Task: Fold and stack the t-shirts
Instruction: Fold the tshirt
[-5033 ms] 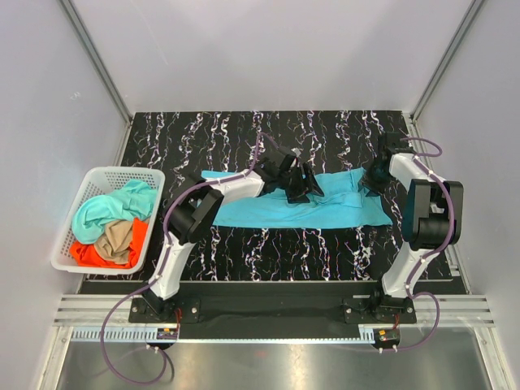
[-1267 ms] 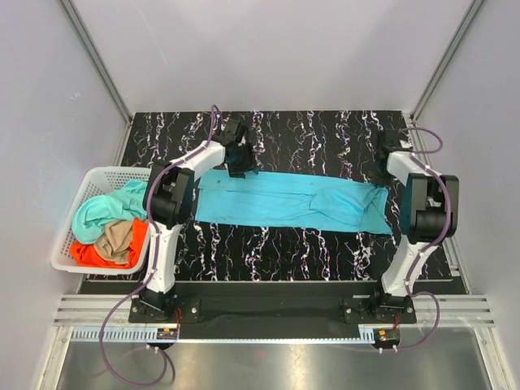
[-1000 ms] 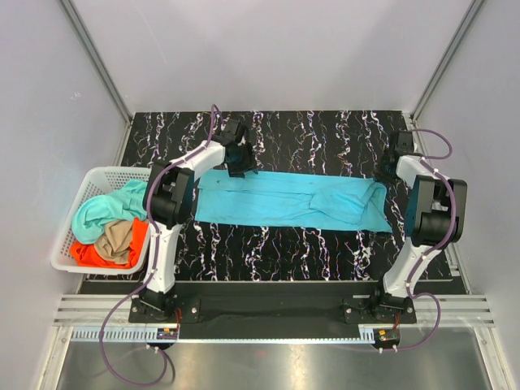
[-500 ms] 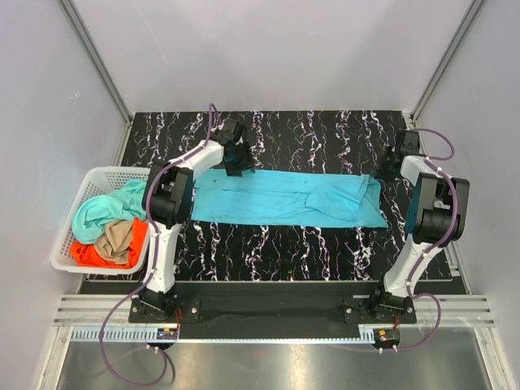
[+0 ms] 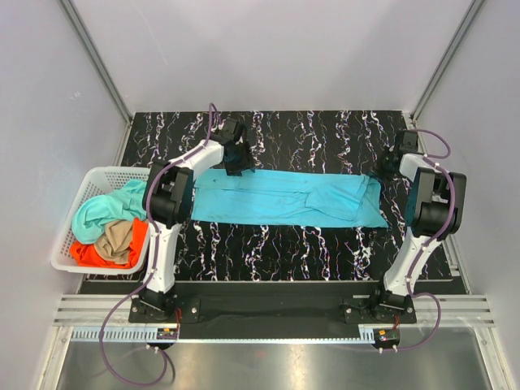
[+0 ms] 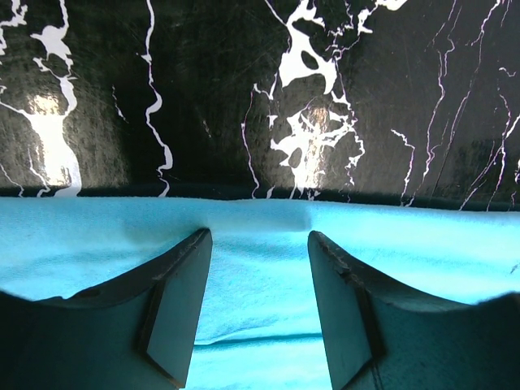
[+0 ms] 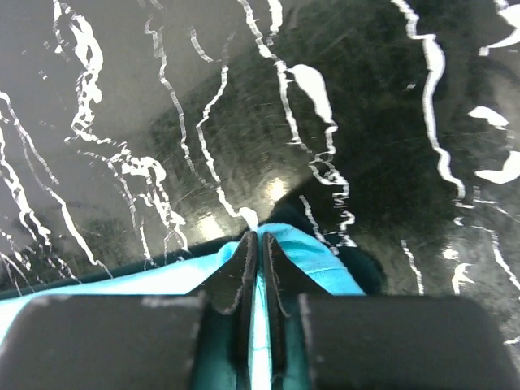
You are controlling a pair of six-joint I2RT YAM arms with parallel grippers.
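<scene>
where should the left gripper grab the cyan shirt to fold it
Probably the far left corner of the cyan shirt, from above at the far edge. The cloth lies flat in a long strip, the left gripper hangs open over that edge, and the right gripper pinches the far right corner.

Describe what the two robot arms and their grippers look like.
The left arm and right arm have white links with bulky black joint housings and thin purple cables looping alongside. The left gripper and right gripper each have two dark, flat, tapering fingers.
</scene>
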